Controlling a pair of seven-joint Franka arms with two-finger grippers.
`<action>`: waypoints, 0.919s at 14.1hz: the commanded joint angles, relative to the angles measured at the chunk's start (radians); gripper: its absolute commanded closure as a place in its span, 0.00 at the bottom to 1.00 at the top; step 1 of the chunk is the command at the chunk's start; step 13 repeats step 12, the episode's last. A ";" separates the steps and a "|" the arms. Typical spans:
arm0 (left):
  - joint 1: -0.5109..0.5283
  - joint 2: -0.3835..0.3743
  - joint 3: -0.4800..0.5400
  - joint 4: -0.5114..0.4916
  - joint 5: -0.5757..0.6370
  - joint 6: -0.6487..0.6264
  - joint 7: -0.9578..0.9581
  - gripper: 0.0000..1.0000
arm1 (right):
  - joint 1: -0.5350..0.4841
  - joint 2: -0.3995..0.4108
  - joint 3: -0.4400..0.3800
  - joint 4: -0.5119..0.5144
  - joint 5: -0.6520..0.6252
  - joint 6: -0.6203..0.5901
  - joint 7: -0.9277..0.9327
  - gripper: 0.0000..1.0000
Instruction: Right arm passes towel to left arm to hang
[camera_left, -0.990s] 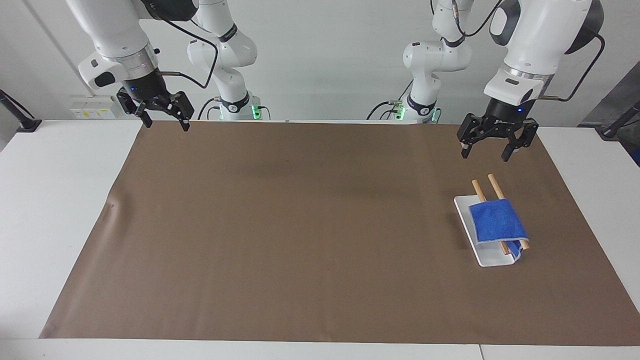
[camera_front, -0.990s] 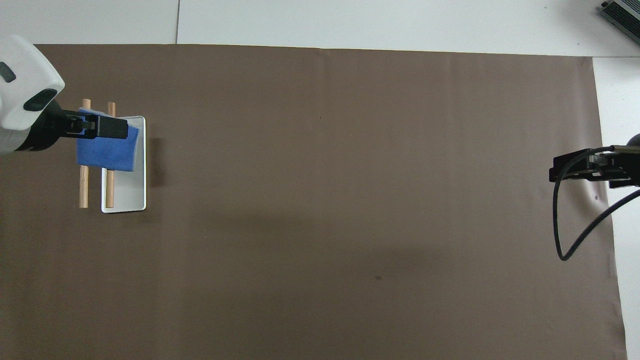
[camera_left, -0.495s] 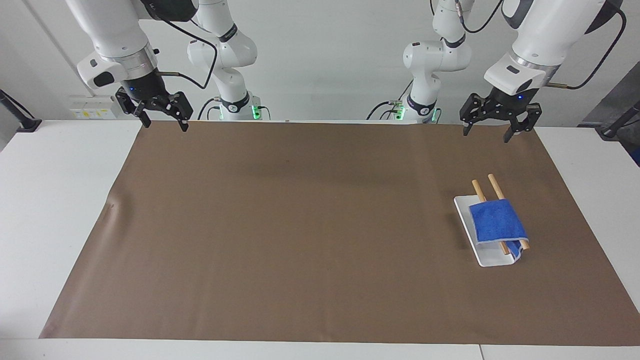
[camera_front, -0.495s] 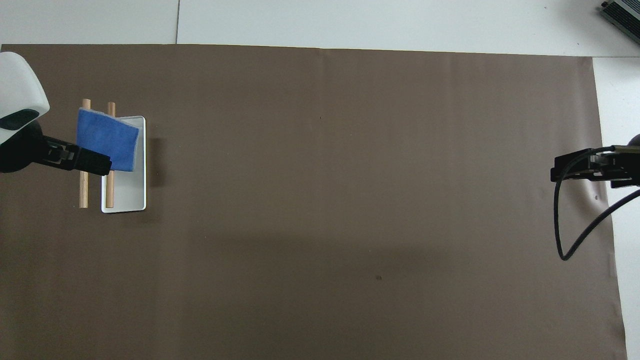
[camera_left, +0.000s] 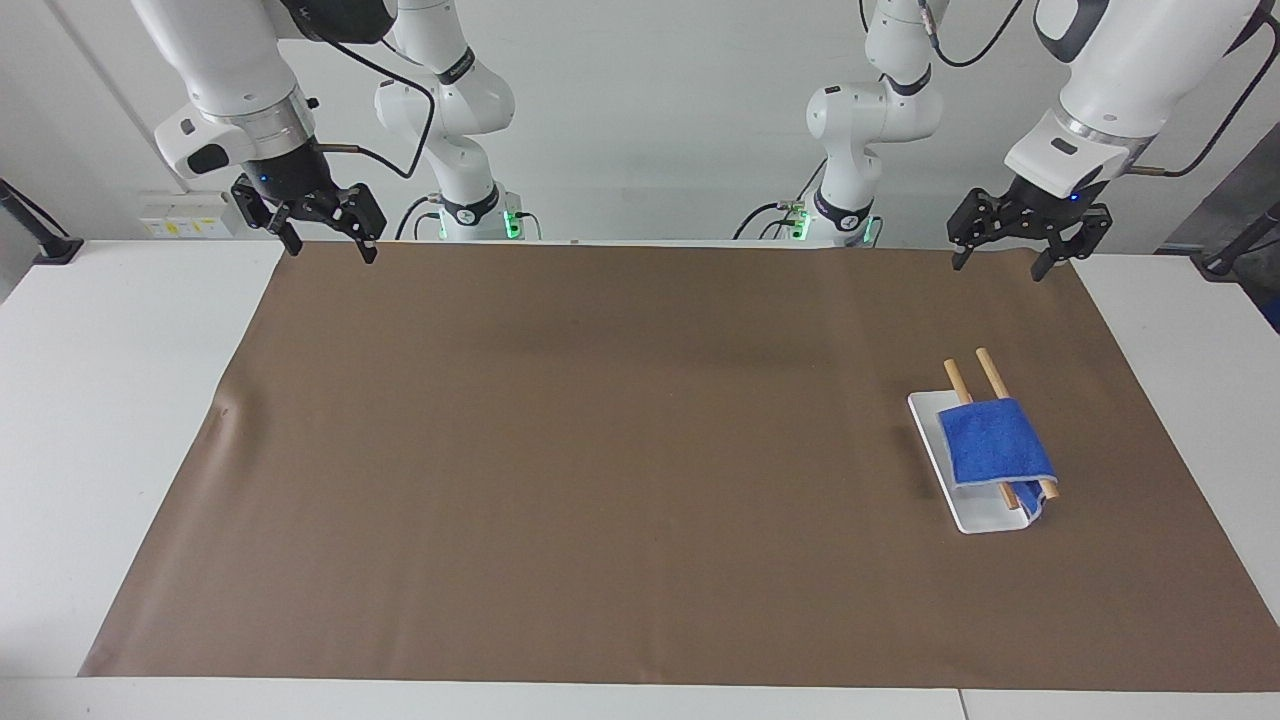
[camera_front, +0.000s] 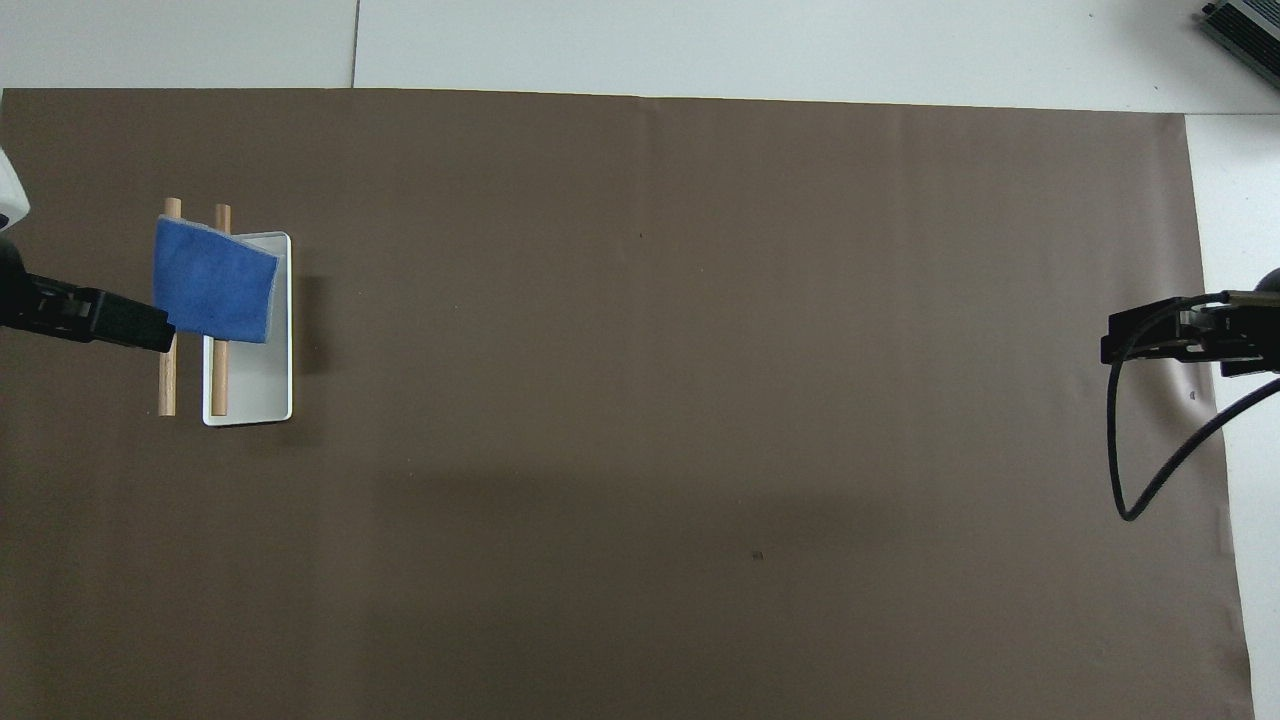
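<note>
Towel stays draped on rack; released left end effector has retreated.

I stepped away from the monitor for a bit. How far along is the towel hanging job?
It looks done: the towel is draped over the two wooden rods of the white rack. Nothing is in hand. The left hand is open and empty, raised near the rack. The right hand waits, also open. Nothing seems left.
</note>
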 joint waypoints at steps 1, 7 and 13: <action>0.016 -0.015 -0.005 -0.012 0.018 -0.015 0.003 0.00 | -0.010 -0.023 0.004 -0.031 -0.003 0.019 -0.016 0.00; 0.008 -0.033 -0.006 -0.044 0.018 -0.003 -0.070 0.00 | -0.010 -0.024 0.004 -0.031 0.000 0.017 -0.016 0.00; 0.013 -0.033 -0.006 -0.046 0.018 0.000 -0.061 0.00 | -0.012 -0.024 0.002 -0.033 0.001 0.017 -0.016 0.00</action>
